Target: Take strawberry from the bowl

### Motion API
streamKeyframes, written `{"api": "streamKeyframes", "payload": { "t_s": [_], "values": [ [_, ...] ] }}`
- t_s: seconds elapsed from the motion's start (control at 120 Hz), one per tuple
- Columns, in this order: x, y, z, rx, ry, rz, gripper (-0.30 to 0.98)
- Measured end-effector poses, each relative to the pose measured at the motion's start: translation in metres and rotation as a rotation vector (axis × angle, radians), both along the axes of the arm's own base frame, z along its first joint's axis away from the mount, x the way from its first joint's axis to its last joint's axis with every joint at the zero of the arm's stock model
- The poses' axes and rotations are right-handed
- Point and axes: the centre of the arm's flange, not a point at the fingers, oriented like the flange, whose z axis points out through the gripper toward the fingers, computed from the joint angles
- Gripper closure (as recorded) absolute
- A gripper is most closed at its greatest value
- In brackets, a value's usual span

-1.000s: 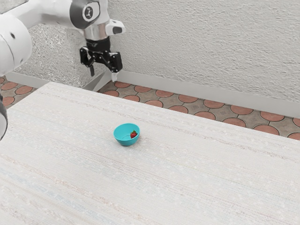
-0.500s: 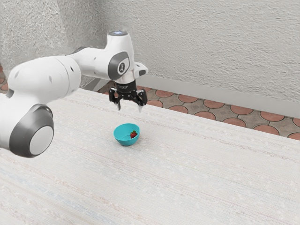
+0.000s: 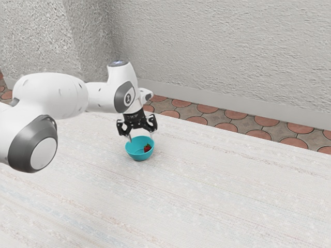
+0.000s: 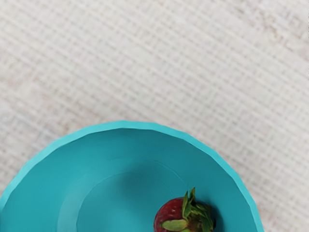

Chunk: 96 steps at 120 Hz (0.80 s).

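Note:
My black gripper (image 3: 142, 138) is low over the back of the turquoise bowl (image 3: 139, 156) in the exterior view, its two fingers wide apart with nothing held between them. The red strawberry (image 3: 147, 148) lies inside the bowl, against the side toward the exterior view's right. From the wrist, the bowl (image 4: 120, 126) appears beneath my hand, and the strawberry (image 4: 170, 212) rests near its wall, green leaves uppermost.
The bowl stands on a pale, woven-looking table (image 3: 207, 191). Behind the table's far edge lie reddish floor tiles (image 3: 235, 114) and a textured grey wall (image 3: 222, 46).
The arm swung in from the far left corner over the table, and my hand then came down to the bowl. The bowl and strawberry have stayed in place.

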Motion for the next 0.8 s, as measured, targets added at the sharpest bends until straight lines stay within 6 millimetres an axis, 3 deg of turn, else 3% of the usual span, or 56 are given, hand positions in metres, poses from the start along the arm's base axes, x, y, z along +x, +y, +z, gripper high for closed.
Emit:
{"api": "streamKeyframes", "payload": {
  "t_s": [0.183, 0.275, 0.8],
  "values": [
    [0.000, 0.003, 0.001, -0.004, -0.007, 0.047, 0.26],
    [-0.005, 0.005, -0.012, -0.006, 0.013, 0.070, 0.30],
    [-0.003, 0.005, -0.031, -0.040, -0.011, 0.162, 0.36]
  ]
}}
